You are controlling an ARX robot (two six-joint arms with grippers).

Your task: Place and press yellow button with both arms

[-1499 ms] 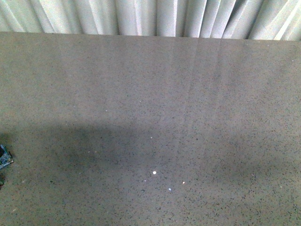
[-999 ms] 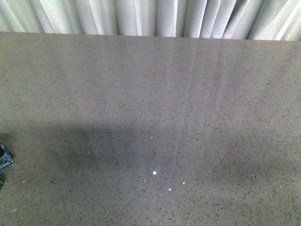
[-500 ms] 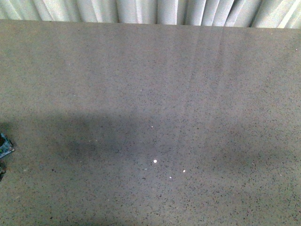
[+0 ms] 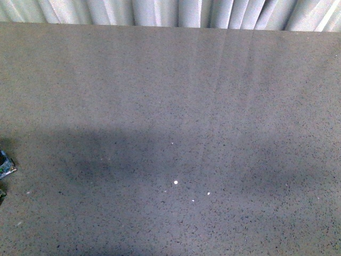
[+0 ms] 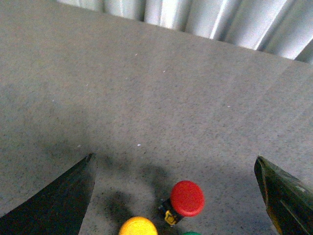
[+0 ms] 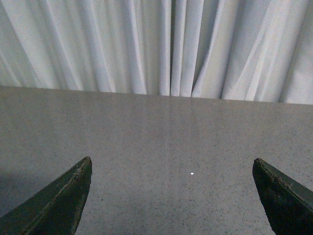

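Quick count. There's one yellow button, and it only turns up in the left wrist view. It sits on the grey speckled table, cut off by the frame edge, so only the domed cap shows. Just beside it is one red button on a dark neck, with a small yellow bit at its base. I can't tell whether the two are touching. A sliver of something green pokes in next to the red one, too little to say what it is.

The left gripper is spread wide, with two dark fingers out at opposite sides of the view and nothing gripped between them. Both buttons lie in the gap, back toward the wrist from the fingertips, not gripped.

It's the same story for the right gripper. Its two dark fingers are wide apart with nothing in them, facing across the table toward the white pleated curtain.

The front view is mostly tabletop with a few white specks and a broad shadow. There's also one small blue-grey thing at the left edge, too cropped to identify.
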